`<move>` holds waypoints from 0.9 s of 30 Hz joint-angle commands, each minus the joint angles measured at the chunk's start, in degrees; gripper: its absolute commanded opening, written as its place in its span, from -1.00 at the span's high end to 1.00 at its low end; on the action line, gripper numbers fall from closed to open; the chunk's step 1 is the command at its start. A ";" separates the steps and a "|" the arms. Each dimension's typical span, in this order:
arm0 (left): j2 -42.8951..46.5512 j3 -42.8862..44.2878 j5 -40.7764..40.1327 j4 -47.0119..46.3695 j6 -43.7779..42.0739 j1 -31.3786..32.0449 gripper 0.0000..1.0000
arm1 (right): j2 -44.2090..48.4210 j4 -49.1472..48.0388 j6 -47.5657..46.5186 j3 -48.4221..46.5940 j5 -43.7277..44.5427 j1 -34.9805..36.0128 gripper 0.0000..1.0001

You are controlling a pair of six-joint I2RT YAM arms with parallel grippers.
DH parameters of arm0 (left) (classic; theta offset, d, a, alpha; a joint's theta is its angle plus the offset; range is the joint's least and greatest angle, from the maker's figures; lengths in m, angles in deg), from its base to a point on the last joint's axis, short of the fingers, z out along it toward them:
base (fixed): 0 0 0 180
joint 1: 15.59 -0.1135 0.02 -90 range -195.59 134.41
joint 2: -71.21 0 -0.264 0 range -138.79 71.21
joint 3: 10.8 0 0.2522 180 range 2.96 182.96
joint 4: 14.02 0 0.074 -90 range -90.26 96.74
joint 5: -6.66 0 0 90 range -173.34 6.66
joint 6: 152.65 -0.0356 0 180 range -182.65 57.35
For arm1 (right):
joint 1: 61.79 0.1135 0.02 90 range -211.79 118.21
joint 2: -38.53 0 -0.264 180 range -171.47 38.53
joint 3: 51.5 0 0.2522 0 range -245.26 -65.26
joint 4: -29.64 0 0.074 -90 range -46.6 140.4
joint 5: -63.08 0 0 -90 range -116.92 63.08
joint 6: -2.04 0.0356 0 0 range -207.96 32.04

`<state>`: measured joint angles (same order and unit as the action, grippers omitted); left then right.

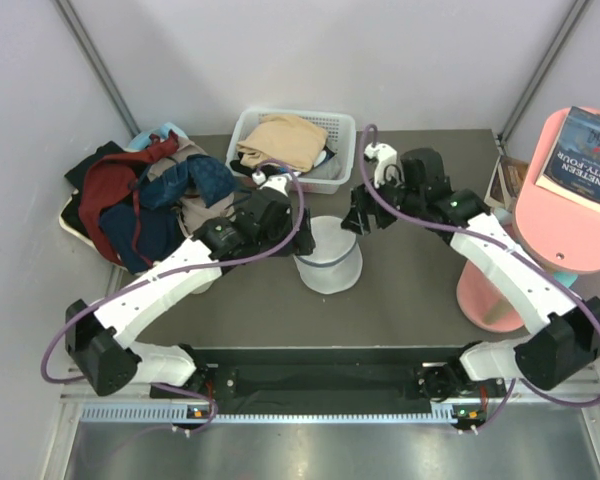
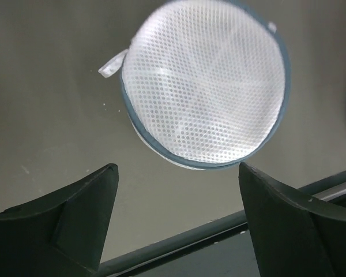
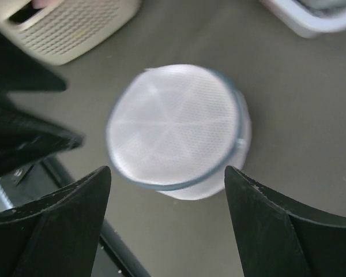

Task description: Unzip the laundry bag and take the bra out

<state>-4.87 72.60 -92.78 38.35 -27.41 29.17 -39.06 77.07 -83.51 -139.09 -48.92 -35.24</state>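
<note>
The small round whitish mesh laundry bag [image 1: 327, 262] sits zipped, flat face up, at the middle of the dark tabletop [image 1: 420, 300], just below and between the left claw [image 2: 177, 173] and right claw [image 3: 167, 173], both released, empty and about equally near.

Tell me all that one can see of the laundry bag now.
The laundry bag is a small round drum of whitish translucent mesh, with a dark zipper line around its rim and a white tab on its side. It looks zipped shut and stands flat on the dark table, round face up. The open left hand and right hand hover by it; neither grips it. Its contents are unclear.
</note>
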 commanded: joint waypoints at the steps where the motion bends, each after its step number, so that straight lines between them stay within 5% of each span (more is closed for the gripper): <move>1: 3.74 1.37 0.11 -2.49 8.08 -2.03 -0.80 | 2.96 -4.13 -3.74 3.15 -2.97 6.75 -0.57; 5: 4.61 1.98 1.08 -1.79 9.49 -2.48 -0.81 | 1.04 -6.51 -6.82 5.35 -1.47 12.38 -0.55; 23: 10.24 1.19 0.29 -0.73 10.90 -4.41 -0.83 | -10.22 -7.13 -9.81 3.59 6.00 16.52 -0.46; 26: 10.68 0.67 0.03 -0.90 11.16 -4.50 -0.83 | -10.66 -6.34 -9.37 4.12 6.62 16.52 -0.31; 27: 10.94 0.58 0.11 -0.99 11.16 -4.50 -0.83 | -11.01 -6.25 -9.20 4.21 6.71 16.52 -0.09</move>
<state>3.59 72.63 -92.19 38.44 -17.03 24.99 -49.90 70.45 -92.10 -133.07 -43.35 -19.57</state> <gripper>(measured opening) 0.916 0.670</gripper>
